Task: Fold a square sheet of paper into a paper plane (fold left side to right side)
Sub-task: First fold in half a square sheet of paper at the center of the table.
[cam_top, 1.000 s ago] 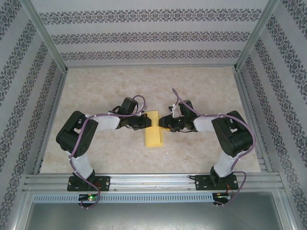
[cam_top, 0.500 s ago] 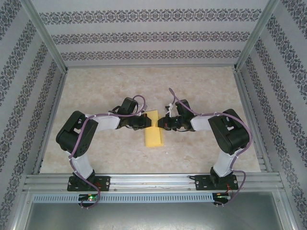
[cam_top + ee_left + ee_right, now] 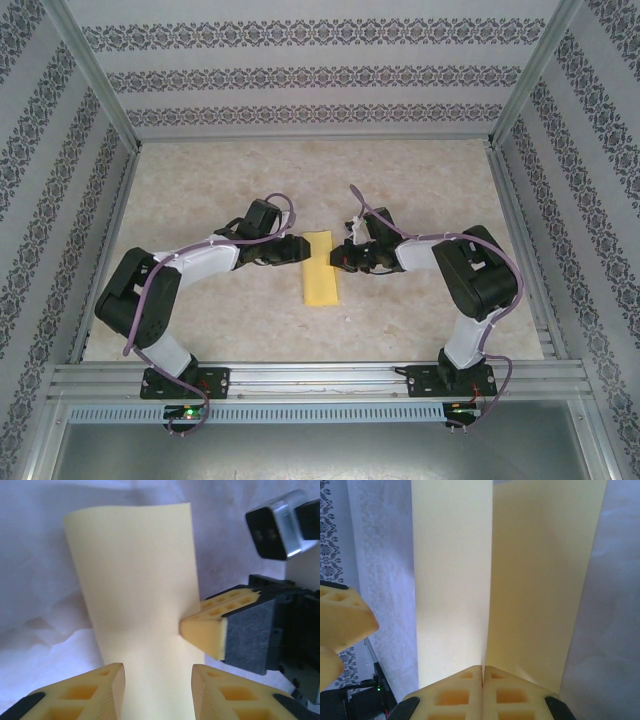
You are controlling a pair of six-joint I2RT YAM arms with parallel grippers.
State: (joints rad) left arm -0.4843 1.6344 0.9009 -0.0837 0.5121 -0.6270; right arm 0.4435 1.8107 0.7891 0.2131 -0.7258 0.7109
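Enclosure: a pale marbled table [image 3: 200, 190], bounded on three sides by walls [image 3: 300, 75] papered in dark patterned bands.

Paper [image 3: 320, 270]: yellow, folded to a narrow rectangle and lying at the centre of the table, its upper layer raised off the lower one at the right edge. Its long sides run away from the arm bases. In the right wrist view a straight lengthwise line divides its surface into two strips.

Left arm [image 3: 150, 300]: reaches in from the left of the paper.

Right arm [image 3: 470, 280]: reaches in from the right of the paper.

Left gripper [image 3: 293, 250]: just beside the paper's left edge, towards its far end. In the left wrist view its fingers [image 3: 100, 690] stand apart, with the paper beneath the gap and nothing clamped.

Right gripper [image 3: 343, 258]: at the paper's right edge, opposite the left gripper. Its fingers [image 3: 455, 695] are pressed together. In the left wrist view one fingertip touches the right edge. Whether the edge is pinched between the fingers cannot be told.
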